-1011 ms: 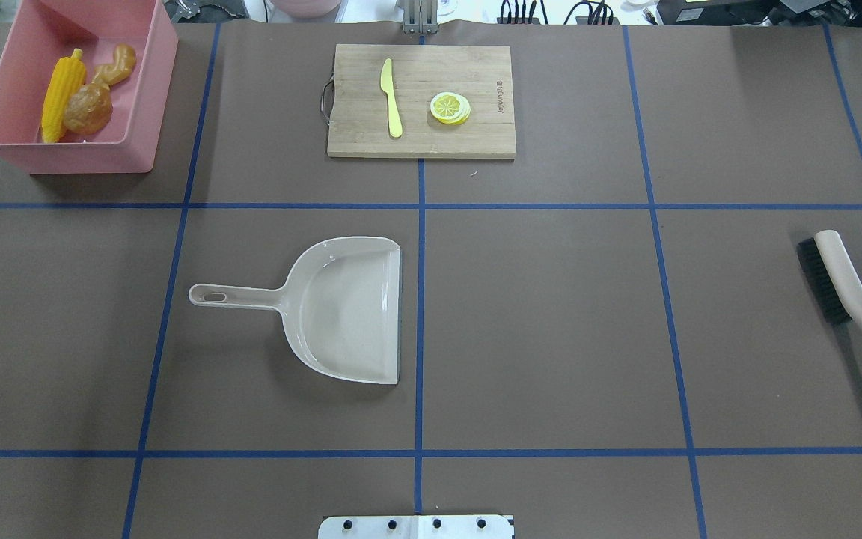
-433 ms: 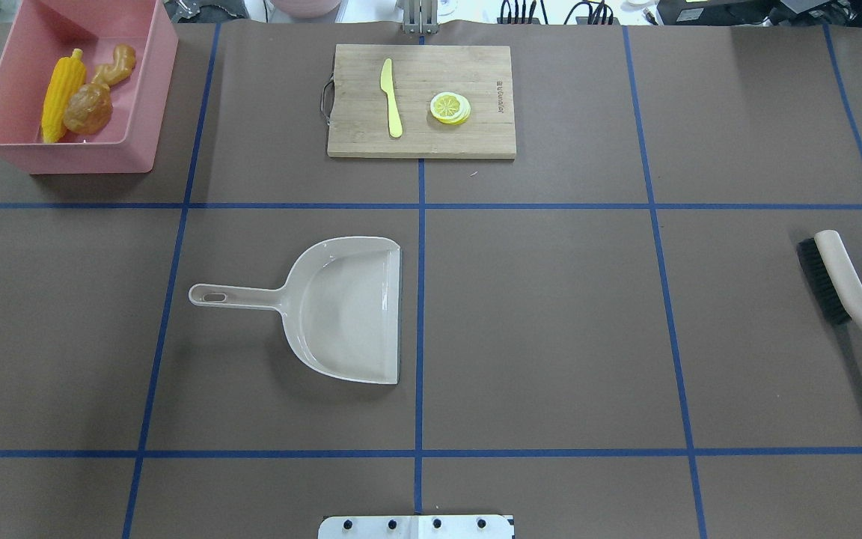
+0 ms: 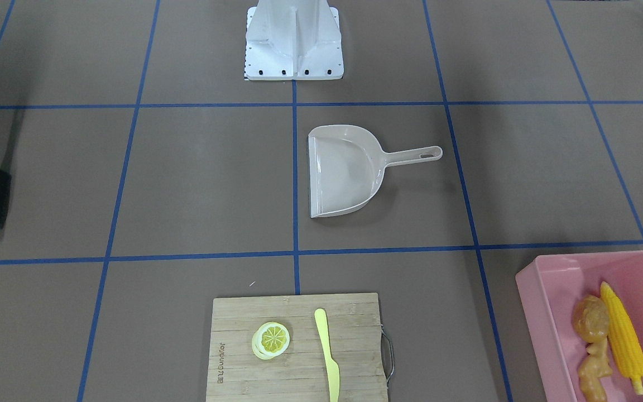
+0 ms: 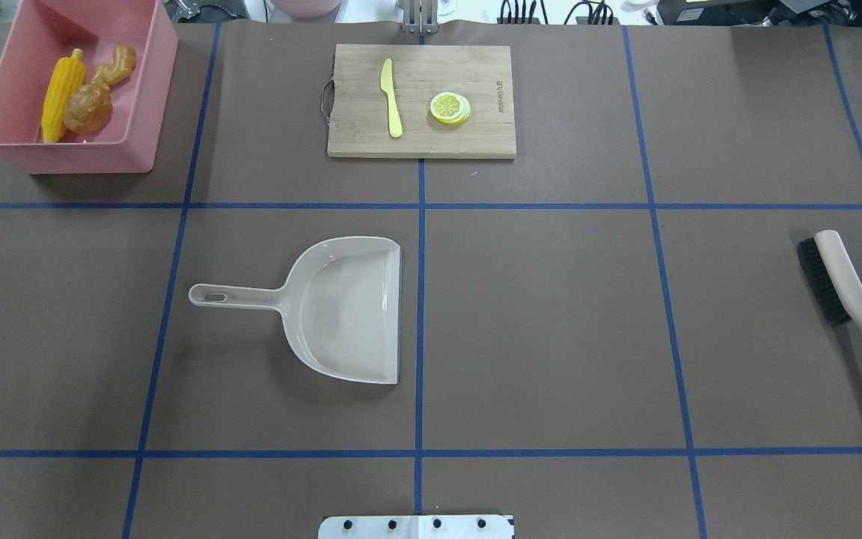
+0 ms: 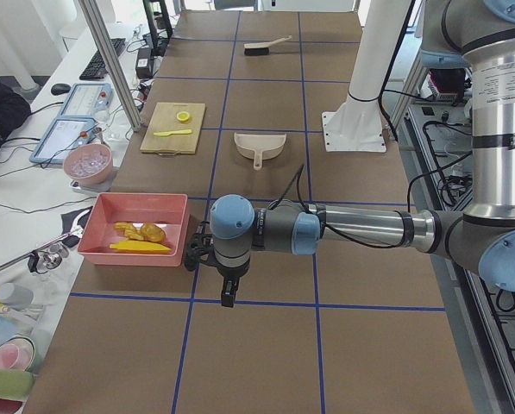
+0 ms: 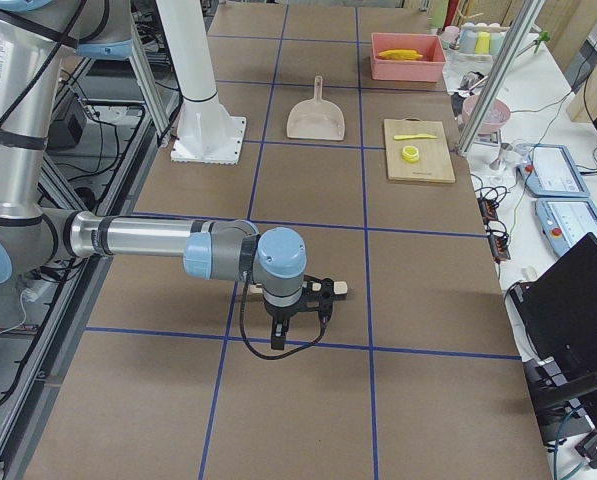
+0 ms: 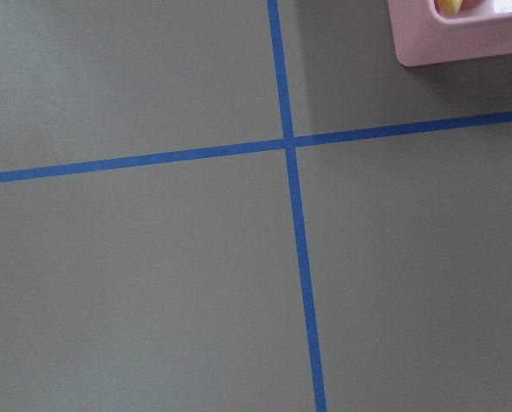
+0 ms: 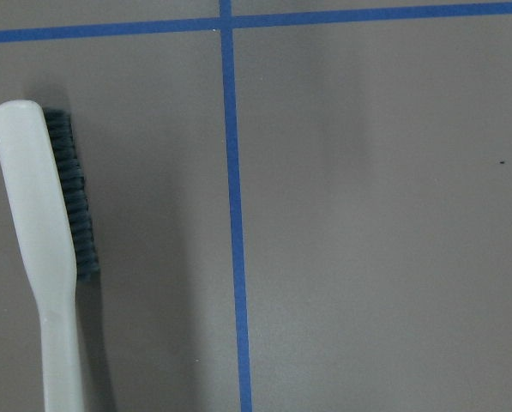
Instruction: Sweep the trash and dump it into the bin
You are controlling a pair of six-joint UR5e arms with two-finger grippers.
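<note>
Plainly, all three pieces of trash are seen inside the bin (image 4: 79,156), which is set at the far left corner of the worktop (image 4: 551,314). The corn cob (image 4: 63,96) is laid lengthwise along the bin's left side, the potato (image 4: 89,110) is pressed against it, and the ginger root (image 4: 115,66) is lodged just beyond the potato, touching it.

The dustpan (image 4: 345,311) is left flat near the middle of the worktop, its handle turned towards the robot's left and its straight lip set along the central blue line. The brush (image 4: 842,281) is laid at the right edge, well apart from the dustpan, with its bristles turned inwards. On the cutting board (image 4: 476,67) at the far middle, the knife (image 4: 390,97) and the lemon slice (image 4: 450,107) are placed side by side, apart.

The left gripper (image 5: 229,297) is held pointing down over the worktop near the bin, a corner of which is caught by its wrist camera. The right gripper (image 6: 296,322) is held over the brush. Whether either pair of jaws is parted or closed cannot be told.
</note>
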